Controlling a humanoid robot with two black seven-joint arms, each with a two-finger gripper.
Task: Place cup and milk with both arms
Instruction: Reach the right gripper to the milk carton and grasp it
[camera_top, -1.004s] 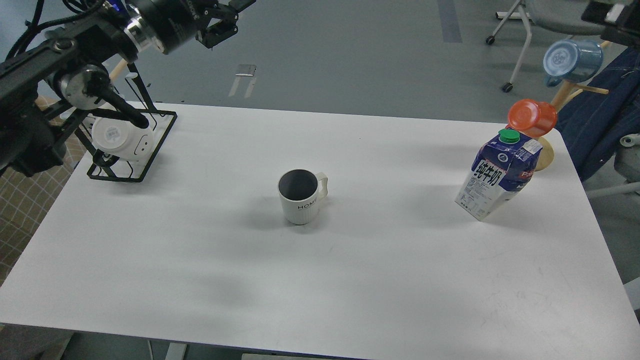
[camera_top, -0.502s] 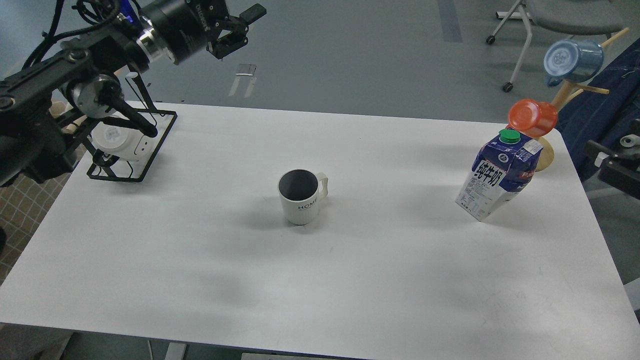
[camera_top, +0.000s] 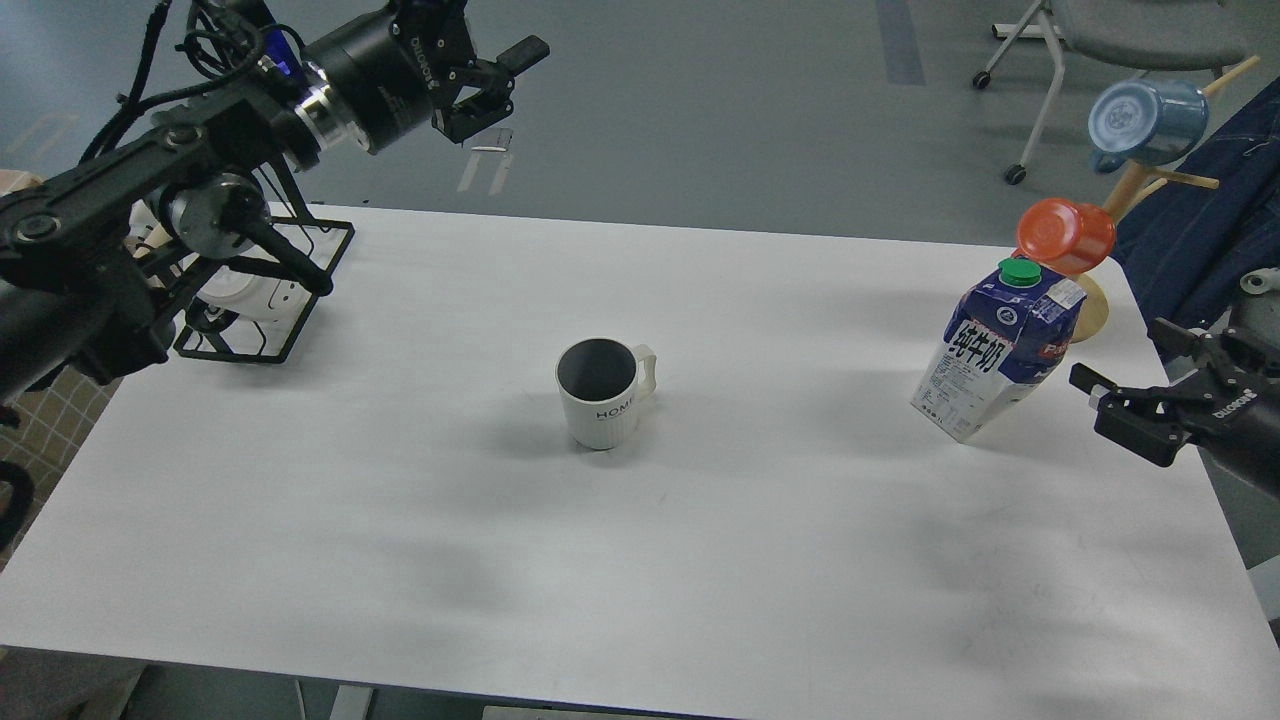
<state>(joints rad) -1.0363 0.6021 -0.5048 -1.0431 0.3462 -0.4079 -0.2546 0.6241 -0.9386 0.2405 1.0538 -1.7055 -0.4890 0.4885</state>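
Note:
A white ribbed cup with a dark inside stands upright at the middle of the white table, handle to the right. A blue and white milk carton with a green cap stands at the right side. My left gripper is open and empty, high above the table's far left edge, well away from the cup. My right gripper is open and empty, just right of the carton, not touching it.
A black wire rack holding a white object sits at the far left. A wooden mug stand with an orange cup and a blue cup stands behind the carton. A chair is on the floor beyond.
My left arm has barely moved, its gripper slightly lower. My right gripper has come in from the right edge and now sits beside the carton. Cup and carton have not moved.

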